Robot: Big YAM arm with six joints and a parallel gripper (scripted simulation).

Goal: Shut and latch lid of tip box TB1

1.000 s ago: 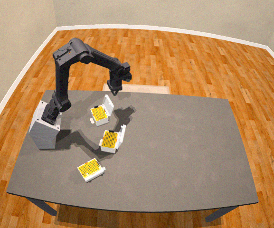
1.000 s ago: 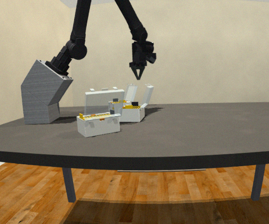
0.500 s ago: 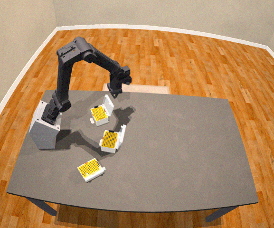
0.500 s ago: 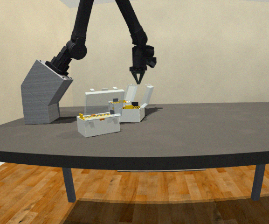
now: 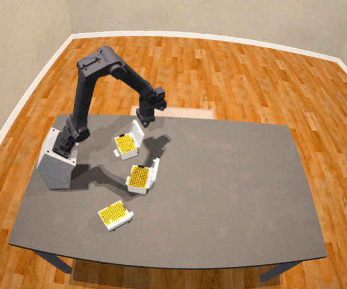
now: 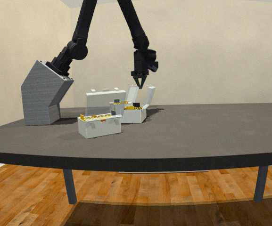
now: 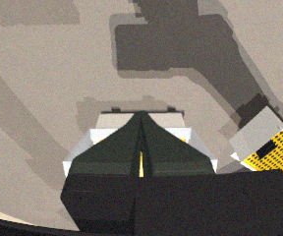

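Note:
Three white tip boxes with yellow tip racks stand on the grey bench, all with lids up. The far box [image 5: 125, 145] has its lid [image 5: 138, 133] upright; it also shows in the side view [image 6: 117, 105] and under my fingers in the wrist view [image 7: 139, 135]. The middle box [image 5: 139, 177] has its lid [image 5: 155, 170] upright. The near box [image 5: 114, 214] shows its raised lid in the side view [image 6: 105, 100]. My gripper [image 5: 144, 123] is shut and empty, pointing down, just above the top edge of the far box's lid [image 6: 132, 93]. I cannot read any box labels.
The arm's grey base block [image 5: 56, 161] stands at the bench's left end. The middle box shows at the right edge of the wrist view [image 7: 274, 149]. The far bench edge lies just behind the gripper.

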